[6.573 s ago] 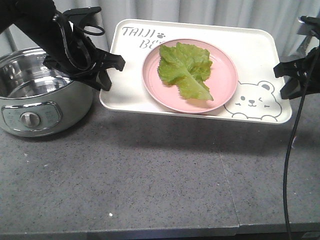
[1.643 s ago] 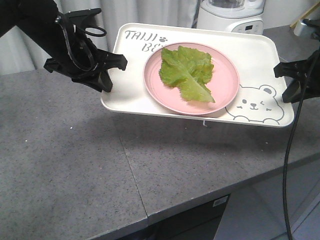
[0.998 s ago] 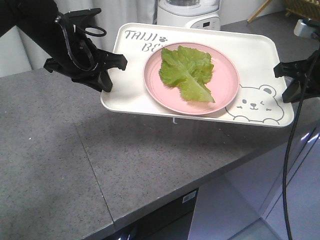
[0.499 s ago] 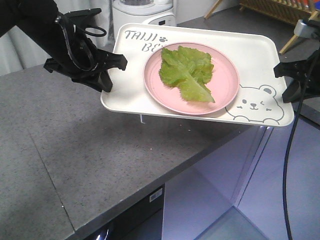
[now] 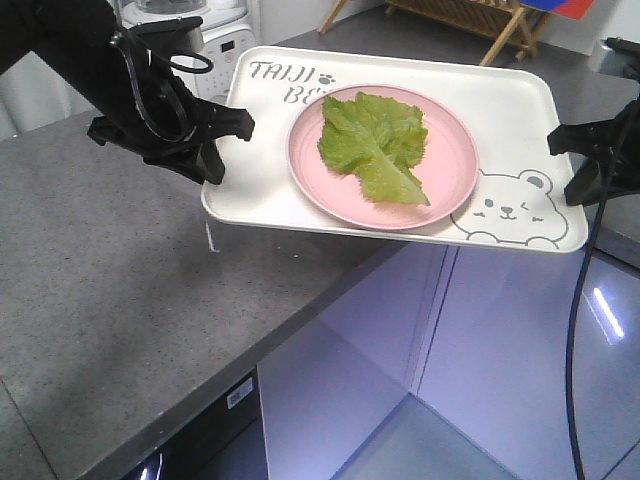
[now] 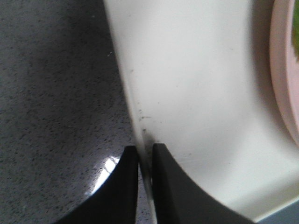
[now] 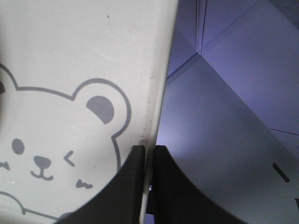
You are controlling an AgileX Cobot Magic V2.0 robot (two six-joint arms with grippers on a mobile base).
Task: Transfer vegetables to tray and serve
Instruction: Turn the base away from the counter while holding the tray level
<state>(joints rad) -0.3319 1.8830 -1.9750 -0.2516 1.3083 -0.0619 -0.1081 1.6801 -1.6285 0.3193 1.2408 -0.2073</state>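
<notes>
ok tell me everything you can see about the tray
The tray is cream-white and rectangular, with rounded corners and a raised rim; it looks like plastic. Grey TAIJI lettering marks one corner, a winking bear the opposite one. It is held in the air, the left gripper pinching one short rim, the right gripper the other. A pink plate with a lettuce leaf rests on it.

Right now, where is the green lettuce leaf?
In the front view, the lettuce leaf lies on the pink plate in the tray, between the left gripper and right gripper.
</notes>
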